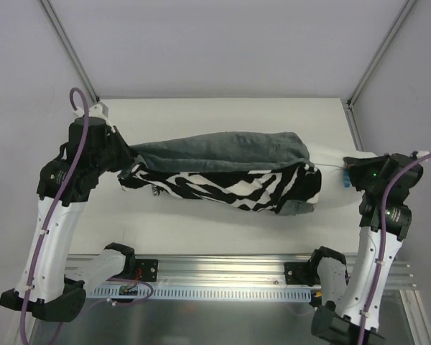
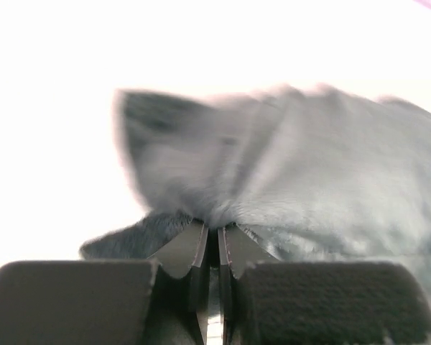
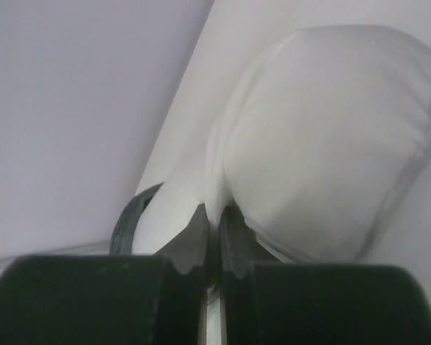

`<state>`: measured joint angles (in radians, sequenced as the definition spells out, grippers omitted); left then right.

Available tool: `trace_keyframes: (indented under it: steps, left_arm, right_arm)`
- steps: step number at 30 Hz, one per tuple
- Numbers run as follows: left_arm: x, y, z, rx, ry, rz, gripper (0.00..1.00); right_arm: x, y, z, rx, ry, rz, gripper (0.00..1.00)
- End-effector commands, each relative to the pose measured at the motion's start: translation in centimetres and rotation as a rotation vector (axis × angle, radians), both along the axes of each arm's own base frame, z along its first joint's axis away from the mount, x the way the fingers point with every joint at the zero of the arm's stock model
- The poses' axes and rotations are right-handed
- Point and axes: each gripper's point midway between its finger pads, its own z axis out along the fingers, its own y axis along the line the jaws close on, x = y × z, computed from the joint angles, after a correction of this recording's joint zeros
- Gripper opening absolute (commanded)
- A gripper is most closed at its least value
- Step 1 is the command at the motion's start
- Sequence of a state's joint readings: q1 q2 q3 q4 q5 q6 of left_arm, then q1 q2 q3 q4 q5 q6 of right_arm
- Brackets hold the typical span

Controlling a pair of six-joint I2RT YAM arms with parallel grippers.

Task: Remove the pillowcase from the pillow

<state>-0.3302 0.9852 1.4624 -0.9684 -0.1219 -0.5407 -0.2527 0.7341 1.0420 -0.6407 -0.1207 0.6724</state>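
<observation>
The pillowcase [image 1: 230, 169], grey plush above and zebra stripes below, hangs stretched above the table between the arms. My left gripper [image 1: 126, 167] is shut on its left end; the left wrist view shows grey plush [image 2: 294, 165] pinched between the closed jaws of that gripper [image 2: 217, 228]. The white pillow [image 1: 329, 156] pokes out of the case's right opening. My right gripper [image 1: 347, 170] is shut on that white end; in the right wrist view the pillow [image 3: 316, 144] bulges just past that gripper [image 3: 214, 215]. Most of the pillow is hidden inside the case.
The white table [image 1: 223, 115] is bounded by grey walls and two slanted metal frame posts [image 1: 68, 47]. An aluminium rail [image 1: 223, 277] runs along the near edge between the arm bases. A dark curved edge [image 3: 126, 215] shows left of the right jaws.
</observation>
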Motion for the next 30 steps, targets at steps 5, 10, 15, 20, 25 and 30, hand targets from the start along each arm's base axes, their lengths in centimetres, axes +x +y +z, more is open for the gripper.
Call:
trace_keyframes:
  steps: [5,10,15,20,25,30]
  left_arm:
    - [0.3,9.8,-1.3,0.013,0.059,0.322,0.0]
    - [0.4,9.6,0.7,-0.05,0.009,0.319,0.0]
    - [-1.2,9.0,5.0,-0.071,-0.131,0.312,0.0]
    - [-3.9,7.9,9.9,-0.117,-0.32,0.306,0.0]
    - [-7.6,8.4,15.0,-0.076,-0.518,0.354,0.0]
    - [-4.9,9.5,13.7,-0.037,-0.44,0.375,0.0]
  right_arm:
    - [-0.7,-6.9,-0.3,0.013,0.028,-0.206,0.01]
    - [-1.1,-5.1,2.1,-0.026,-0.027,-0.135,0.01]
    - [-3.1,-2.8,7.0,-0.096,-0.109,-0.079,0.01]
    - [-5.8,-0.8,14.2,-0.168,-0.256,-0.055,0.01]
    - [-8.3,0.1,17.0,-0.223,-0.305,-0.066,0.01]
    - [-7.2,-0.7,16.6,-0.224,-0.273,-0.072,0.01]
